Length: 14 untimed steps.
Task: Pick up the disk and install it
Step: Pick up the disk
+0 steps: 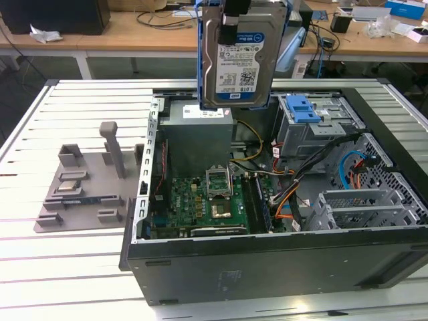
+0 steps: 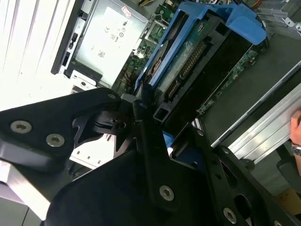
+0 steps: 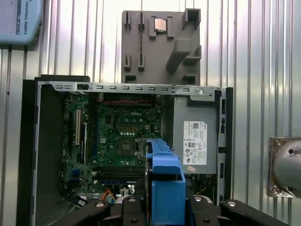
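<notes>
On the exterior view's left, a grey fixture plate [image 1: 83, 190] lies on the slatted table [image 1: 67, 267]. Just beside it, to the right, the open computer case [image 1: 267, 264] lies on its side. Inside it are the green motherboard [image 1: 200, 200] and the grey power supply [image 1: 197, 134]. Above the power supply, apart from it, hangs the disk [image 1: 237, 57]. It is upright, with the label toward the camera. My pincer [image 1: 233, 13] pinches it at the upper end. In the second wrist view my black fingers [image 2: 148, 146] are closed on it. Further right, a blue bracket [image 1: 304, 107] sits on the metal drive cage [image 1: 314, 130].
</notes>
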{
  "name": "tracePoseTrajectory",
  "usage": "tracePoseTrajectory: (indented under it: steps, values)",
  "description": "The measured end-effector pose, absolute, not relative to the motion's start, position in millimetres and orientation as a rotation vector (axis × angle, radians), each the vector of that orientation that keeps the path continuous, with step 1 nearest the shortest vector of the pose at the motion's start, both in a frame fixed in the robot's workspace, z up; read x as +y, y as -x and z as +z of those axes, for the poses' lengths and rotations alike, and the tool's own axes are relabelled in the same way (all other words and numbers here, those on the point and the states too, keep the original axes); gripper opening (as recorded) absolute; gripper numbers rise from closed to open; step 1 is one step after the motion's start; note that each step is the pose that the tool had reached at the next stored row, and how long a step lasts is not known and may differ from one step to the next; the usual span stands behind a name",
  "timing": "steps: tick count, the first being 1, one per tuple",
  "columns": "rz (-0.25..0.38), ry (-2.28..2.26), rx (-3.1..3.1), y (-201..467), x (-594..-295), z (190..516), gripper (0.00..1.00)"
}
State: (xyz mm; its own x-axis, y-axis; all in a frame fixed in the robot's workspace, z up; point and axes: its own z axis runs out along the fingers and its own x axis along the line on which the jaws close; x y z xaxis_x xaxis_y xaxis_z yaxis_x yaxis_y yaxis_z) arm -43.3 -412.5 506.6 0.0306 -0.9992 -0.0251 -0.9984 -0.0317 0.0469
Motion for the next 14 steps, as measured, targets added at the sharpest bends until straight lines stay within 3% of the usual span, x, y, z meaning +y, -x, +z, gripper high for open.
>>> tracePoseTrajectory:
  steps: [14]
  values:
    - [-0.079, -2.243, -2.175, 37.8, -429.9, 506.0, 0.37]
